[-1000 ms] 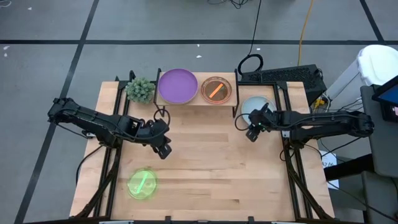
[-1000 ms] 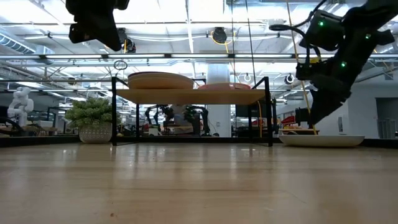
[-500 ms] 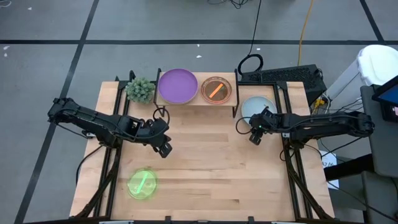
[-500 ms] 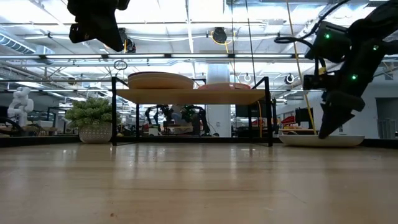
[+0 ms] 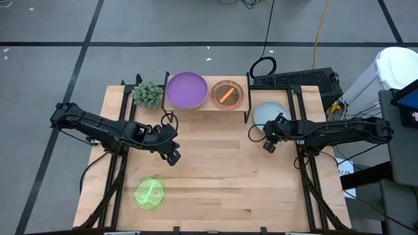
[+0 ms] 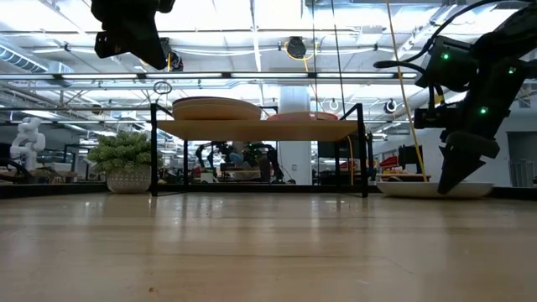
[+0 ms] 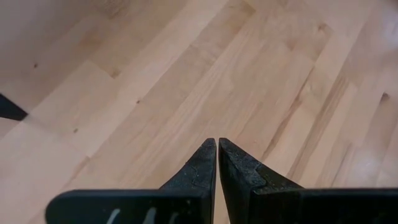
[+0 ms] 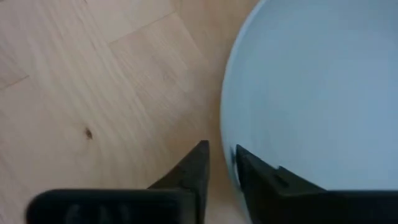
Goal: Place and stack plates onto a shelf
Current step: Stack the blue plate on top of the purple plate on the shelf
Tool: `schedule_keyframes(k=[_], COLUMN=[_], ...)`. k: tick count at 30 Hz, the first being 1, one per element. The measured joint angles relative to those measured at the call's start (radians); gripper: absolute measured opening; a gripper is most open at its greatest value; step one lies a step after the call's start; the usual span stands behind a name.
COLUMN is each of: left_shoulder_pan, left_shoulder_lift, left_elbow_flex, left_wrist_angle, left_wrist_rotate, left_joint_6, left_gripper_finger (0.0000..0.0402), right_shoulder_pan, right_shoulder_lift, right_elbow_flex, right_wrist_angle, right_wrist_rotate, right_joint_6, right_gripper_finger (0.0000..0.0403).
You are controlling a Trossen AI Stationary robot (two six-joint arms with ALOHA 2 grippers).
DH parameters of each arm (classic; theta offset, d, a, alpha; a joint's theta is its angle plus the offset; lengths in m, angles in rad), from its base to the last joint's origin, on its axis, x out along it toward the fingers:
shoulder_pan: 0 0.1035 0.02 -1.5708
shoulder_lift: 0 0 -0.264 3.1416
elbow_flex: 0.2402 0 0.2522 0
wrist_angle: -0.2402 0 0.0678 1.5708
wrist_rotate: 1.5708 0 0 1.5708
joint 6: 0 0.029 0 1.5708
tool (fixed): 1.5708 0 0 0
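Right gripper [image 8: 221, 163] pinches the grey-blue plate [image 8: 311, 93] rim; left gripper [image 7: 217, 155] hangs closed, empty

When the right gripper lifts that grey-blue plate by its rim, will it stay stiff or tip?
The grey-blue plate looks rigid and opaque, so it should hold its shape. The right gripper straddles only its near rim, so the far side will probably sag downward. Its surface looks smooth and glossy, so it may slip between the fingers.

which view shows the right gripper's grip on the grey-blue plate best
The right wrist view: the right gripper has its fingers astride the grey-blue plate rim. The high view shows the arm over the plate's edge; the low view shows a side profile only; the left wrist view shows neither.
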Motion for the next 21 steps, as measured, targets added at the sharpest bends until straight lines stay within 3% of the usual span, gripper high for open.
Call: schedule_keyframes(k=[5, 15, 21], left_shoulder_pan=[0.0, 0.0, 0.0], left_shoulder_lift=[0.0, 0.0, 0.0], left_elbow_flex=[0.0, 0.0, 0.0], left_wrist_angle=[0.0, 0.0, 0.0], left_wrist_rotate=[0.0, 0.0, 0.001], left_joint_6=[0.006, 0.003, 0.023], left_gripper_finger=[0.0024, 0.0024, 0.0024], right_shoulder_pan=[0.0, 0.0, 0.0], right_shoulder_lift=[0.0, 0.0, 0.0], right_elbow_flex=[0.0, 0.067, 0.177], right_wrist_angle=[0.002, -0.032, -0.125], right_wrist_rotate=[0.009, 0.029, 0.115], right_joint_6=[-0.003, 0.109, 0.114], right_gripper_finger=[0.0007, 0.0003, 0.0001])
